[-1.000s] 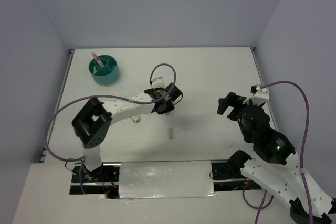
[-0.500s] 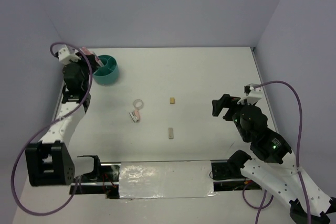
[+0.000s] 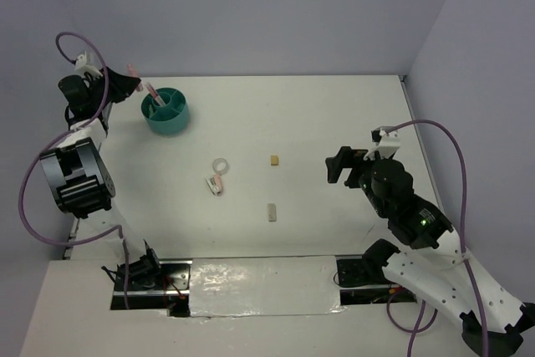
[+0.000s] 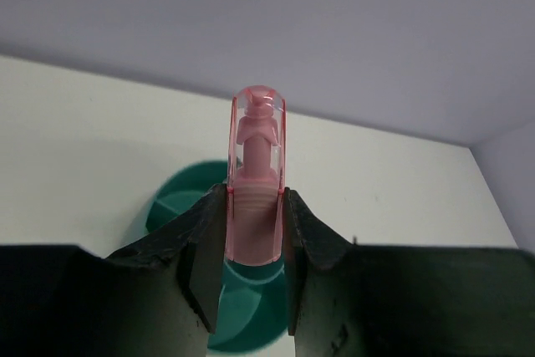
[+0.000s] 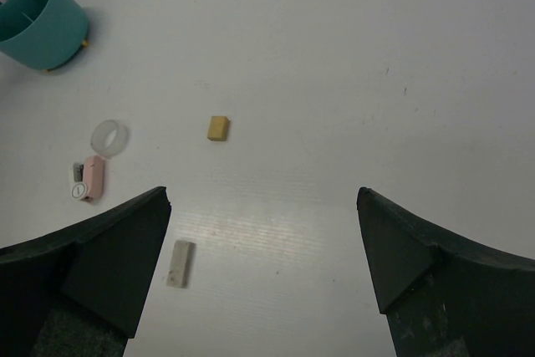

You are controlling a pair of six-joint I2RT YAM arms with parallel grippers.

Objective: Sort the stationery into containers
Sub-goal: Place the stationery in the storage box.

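The pen (image 4: 255, 148) was clamped in the left gripper (image 4: 253, 206), near the cup (image 4: 175, 206), its long axis pointed toward it.

Top external camera: high over the 6 o'clock edge of the table (image 3: 334, 114), looking steeply down on its whole surface. Left wrist camera: close and nearly level, facing the teal cup (image 4: 171, 206). Right wrist camera: farther back and tilted down, with the cup at 10 o'clock. All three views share the cup.

Left gripper (image 4: 253, 236) clamped a pink pen (image 4: 257, 148) between both black fingers (image 4: 201, 244), its clear-pink capped end poking up past them. Teal cup (image 4: 180, 205) sat behind, partly hidden, with an inner divider visible. White table (image 4: 75, 140), pale wall (image 4: 292, 31).
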